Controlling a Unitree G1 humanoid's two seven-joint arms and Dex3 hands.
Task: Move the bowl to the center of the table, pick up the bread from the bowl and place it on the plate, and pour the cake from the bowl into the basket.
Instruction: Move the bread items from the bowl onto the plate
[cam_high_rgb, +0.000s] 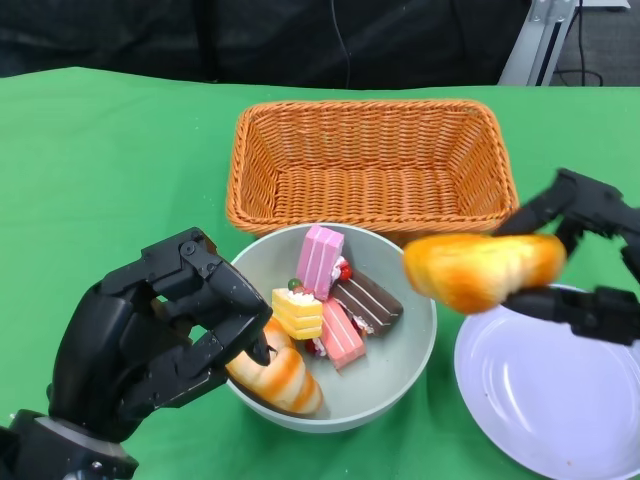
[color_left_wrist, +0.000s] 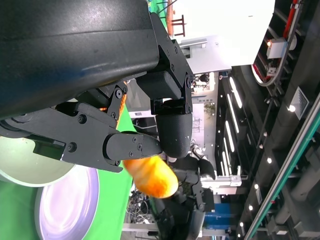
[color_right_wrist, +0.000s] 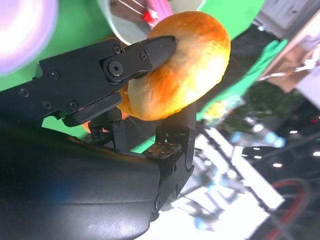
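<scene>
Bread (cam_high_rgb: 483, 270) pinched by right robot hand (cam_high_rgb: 575, 262) — basket (cam_high_rgb: 372, 160) behind, left robot hand (cam_high_rgb: 150, 335) curled.

We count two golden-brown bread rolls: one (cam_high_rgb: 483, 270) pinched in our right hand (cam_high_rgb: 585, 262), one (cam_high_rgb: 278, 378) lying just under our left hand's (cam_high_rgb: 150, 335) fingertips. Four small cake slices sit between the two hands: a pink one (cam_high_rgb: 319, 259), a yellow one (cam_high_rgb: 298, 313), a chocolate-brown one (cam_high_rgb: 366, 301) and a pink-and-white one (cam_high_rgb: 343, 335). There is one grey-green round bowl (cam_high_rgb: 405, 368), one orange woven wicker basket (cam_high_rgb: 371, 160) and one pale lilac round plate (cam_high_rgb: 545, 390).
</scene>
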